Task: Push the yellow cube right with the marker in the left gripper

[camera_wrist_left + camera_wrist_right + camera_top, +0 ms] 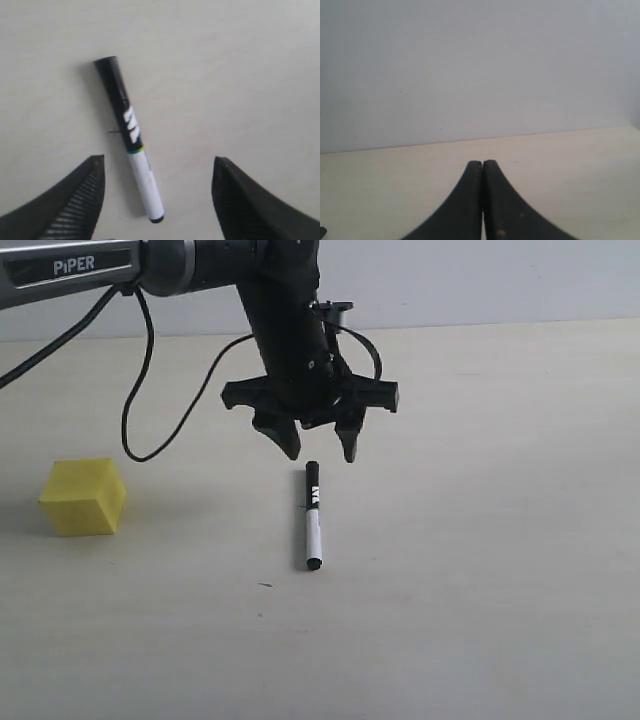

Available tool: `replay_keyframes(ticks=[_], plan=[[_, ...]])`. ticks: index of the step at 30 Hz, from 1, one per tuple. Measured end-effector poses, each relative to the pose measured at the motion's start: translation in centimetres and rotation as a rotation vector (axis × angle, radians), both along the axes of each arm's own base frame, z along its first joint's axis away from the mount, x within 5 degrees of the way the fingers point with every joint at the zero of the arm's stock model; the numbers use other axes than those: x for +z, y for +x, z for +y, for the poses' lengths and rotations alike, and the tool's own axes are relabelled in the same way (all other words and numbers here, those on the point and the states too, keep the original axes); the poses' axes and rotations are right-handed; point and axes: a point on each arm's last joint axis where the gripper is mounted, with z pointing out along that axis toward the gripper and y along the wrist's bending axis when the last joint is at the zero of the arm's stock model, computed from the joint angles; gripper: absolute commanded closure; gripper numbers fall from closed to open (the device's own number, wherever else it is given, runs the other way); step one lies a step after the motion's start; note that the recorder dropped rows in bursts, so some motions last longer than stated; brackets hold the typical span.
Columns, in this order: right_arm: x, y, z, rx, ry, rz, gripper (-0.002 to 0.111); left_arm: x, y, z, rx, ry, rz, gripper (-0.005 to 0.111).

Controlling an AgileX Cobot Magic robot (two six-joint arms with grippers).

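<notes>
We were at the pick-up step: the left hand [321,453] hung wide and empty above the marker [313,517], which lay flat on the bench [480,540]. The yellow cube [84,497] stood well apart to its left, untouched. Next, we judged, the hand had to descend and close around the marker.

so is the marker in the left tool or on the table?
On the table: marker lies flat, left tool hovers open above it.

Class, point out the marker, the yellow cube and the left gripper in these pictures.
marker [313,513], exterior view, where cap meets barrel.
yellow cube [82,499], exterior view, middle of the block.
left gripper [321,454], exterior view, midway between its fingertips.
</notes>
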Motion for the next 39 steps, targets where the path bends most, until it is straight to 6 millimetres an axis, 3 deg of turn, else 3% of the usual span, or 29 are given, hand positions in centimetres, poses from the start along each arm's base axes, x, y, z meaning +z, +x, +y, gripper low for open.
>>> replay_keyframes(ticks=[6,17,39], plan=[[0.0,0.0,0.0,0.000,0.000,0.000,0.108,-0.4,-0.8,-0.6,0.076,0.074,-0.003,0.046],[0.0,0.0,0.0,0.000,0.000,0.000,0.108,-4.9,-1.9,-2.2,0.105,0.144,0.081,0.046],[0.0,0.0,0.0,0.000,0.000,0.000,0.108,-5.2,-1.6,-2.0,0.083,0.174,0.056,0.046]])
